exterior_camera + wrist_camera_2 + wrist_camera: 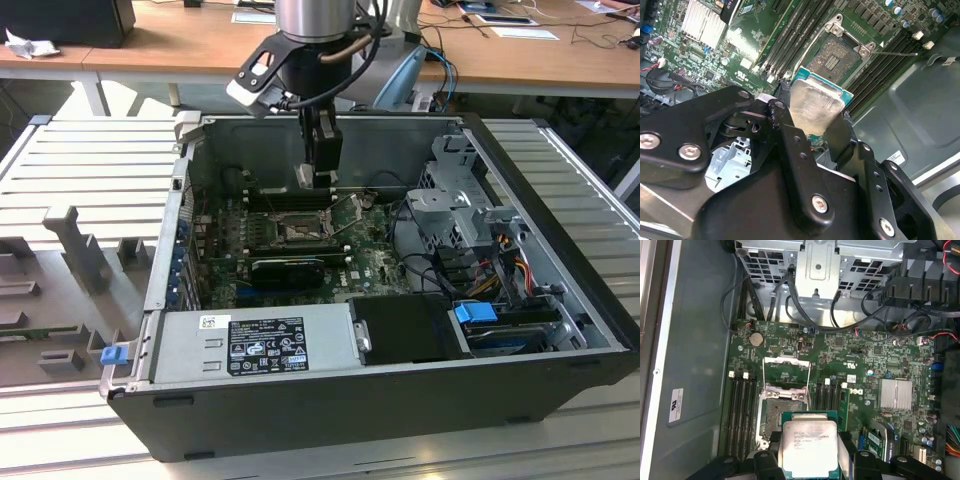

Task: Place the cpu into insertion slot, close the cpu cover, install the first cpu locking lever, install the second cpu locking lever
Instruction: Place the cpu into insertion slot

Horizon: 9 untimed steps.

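Gripper: the gripper [320, 180] hung over the open computer case [330, 405], its jaws spread wide and pinching the cpu by two opposite edges.
Cpu: in both wrist views the cpu [807, 447] [815, 105] lay flat between the fingers [785, 107] with its metal top up. The edge hold looked chosen to leave the underside free for the socket.
Where: it was held above the insertion slot [775, 415] [298, 232] in the middle of the green board, apart from it and not yet seated.
Slot: bare and dark, nothing in it.
Cover: the cpu cover [786, 371] stood flipped open on its hinge just beside the slot, so the way down was unobstructed.
Writing: there was fine print on the cpu's top. A white label [268, 345] sat on the near power supply, a white sticker [676, 405] on the case's inner wall, and white lettering on the board. I am not reading any of it out.
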{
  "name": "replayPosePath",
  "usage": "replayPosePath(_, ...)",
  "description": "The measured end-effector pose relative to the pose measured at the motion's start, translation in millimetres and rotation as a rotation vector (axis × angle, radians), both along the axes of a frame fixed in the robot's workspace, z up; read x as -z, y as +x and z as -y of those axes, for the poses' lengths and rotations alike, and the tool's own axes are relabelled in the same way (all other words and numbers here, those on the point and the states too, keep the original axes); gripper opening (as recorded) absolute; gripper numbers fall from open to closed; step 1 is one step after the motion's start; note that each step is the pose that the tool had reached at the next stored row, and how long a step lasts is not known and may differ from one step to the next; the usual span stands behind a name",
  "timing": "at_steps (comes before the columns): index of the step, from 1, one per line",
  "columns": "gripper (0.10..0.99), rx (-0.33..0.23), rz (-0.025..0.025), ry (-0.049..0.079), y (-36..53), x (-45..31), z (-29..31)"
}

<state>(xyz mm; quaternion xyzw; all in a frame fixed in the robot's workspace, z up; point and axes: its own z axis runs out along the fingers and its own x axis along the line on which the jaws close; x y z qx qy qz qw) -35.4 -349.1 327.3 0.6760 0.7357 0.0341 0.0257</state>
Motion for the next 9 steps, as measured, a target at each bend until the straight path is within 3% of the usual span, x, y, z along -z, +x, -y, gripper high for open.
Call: replayPosePath(9, 0.529, 0.0, 0.0, 0.0, 0.0, 9.7, 0.0)
